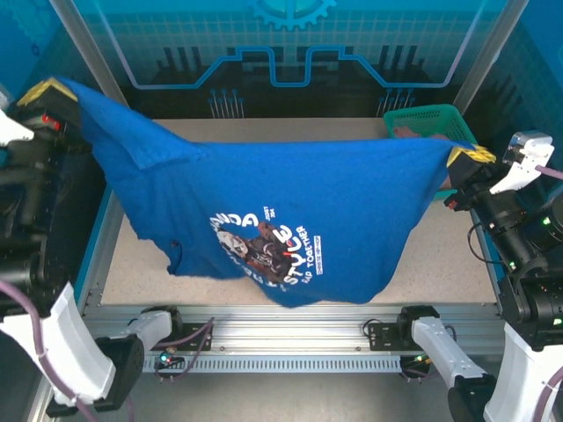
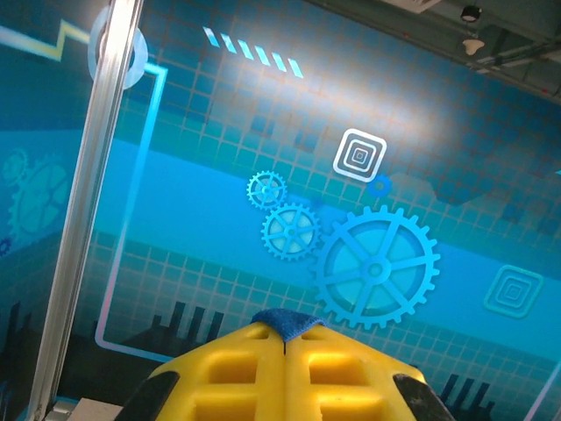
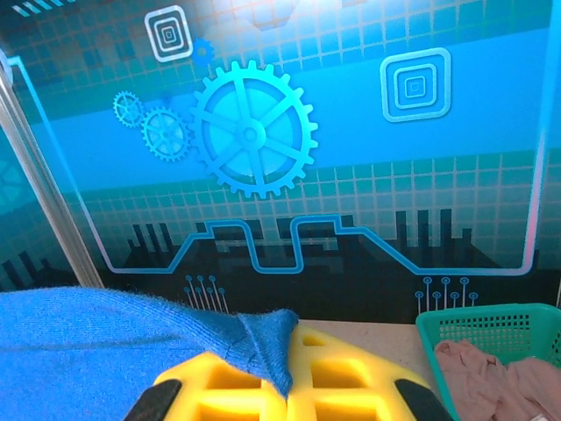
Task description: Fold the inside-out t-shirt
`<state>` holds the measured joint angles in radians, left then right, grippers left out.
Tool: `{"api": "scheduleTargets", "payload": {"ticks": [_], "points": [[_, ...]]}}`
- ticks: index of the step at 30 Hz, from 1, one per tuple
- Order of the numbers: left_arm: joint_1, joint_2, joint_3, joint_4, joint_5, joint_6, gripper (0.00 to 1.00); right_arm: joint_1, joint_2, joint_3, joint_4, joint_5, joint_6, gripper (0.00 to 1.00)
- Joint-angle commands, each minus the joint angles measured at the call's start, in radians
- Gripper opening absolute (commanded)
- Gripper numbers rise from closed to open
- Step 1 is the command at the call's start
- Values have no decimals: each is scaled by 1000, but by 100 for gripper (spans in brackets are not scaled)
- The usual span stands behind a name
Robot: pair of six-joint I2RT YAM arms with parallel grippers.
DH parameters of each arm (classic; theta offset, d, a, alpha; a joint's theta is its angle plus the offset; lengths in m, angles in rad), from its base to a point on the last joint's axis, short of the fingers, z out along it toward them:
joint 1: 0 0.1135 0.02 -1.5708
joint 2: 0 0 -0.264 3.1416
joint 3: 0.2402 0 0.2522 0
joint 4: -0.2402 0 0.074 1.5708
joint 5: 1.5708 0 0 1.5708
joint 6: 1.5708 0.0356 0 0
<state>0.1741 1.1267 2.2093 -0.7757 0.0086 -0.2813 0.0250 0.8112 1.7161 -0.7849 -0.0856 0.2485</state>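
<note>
I see the speckled beige tabletop [image 1: 440, 264] under everything; the royal blue cotton t-shirt [image 1: 308, 193] hangs spread above it, stretched between my two arms, pale printed graphic [image 1: 264, 249] facing the top camera, lower edge sagging toward the near tabletop edge; green plastic mesh basket [image 1: 428, 119] at far right, just behind the shirt, pinkish-beige garment [image 3: 495, 373] inside; left yellow-fingered gripper [image 1: 48, 91] clamped on the shirt's upper left corner; right gripper [image 1: 471, 156] clamped on the upper right corner, cloth bunched between its fingers.
</note>
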Motion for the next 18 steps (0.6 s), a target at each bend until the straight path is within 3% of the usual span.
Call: {"api": "scheduleTargets", "payload": {"ticks": [1, 9, 18], "points": [[11, 97, 12, 55, 34, -23, 0, -11, 69, 12, 35, 26, -17, 0], [11, 179, 82, 73, 83, -54, 0, -11, 144, 87, 43, -45, 5, 0], [11, 13, 142, 16, 84, -31, 0, -11, 12, 138, -57, -65, 6, 0]]}}
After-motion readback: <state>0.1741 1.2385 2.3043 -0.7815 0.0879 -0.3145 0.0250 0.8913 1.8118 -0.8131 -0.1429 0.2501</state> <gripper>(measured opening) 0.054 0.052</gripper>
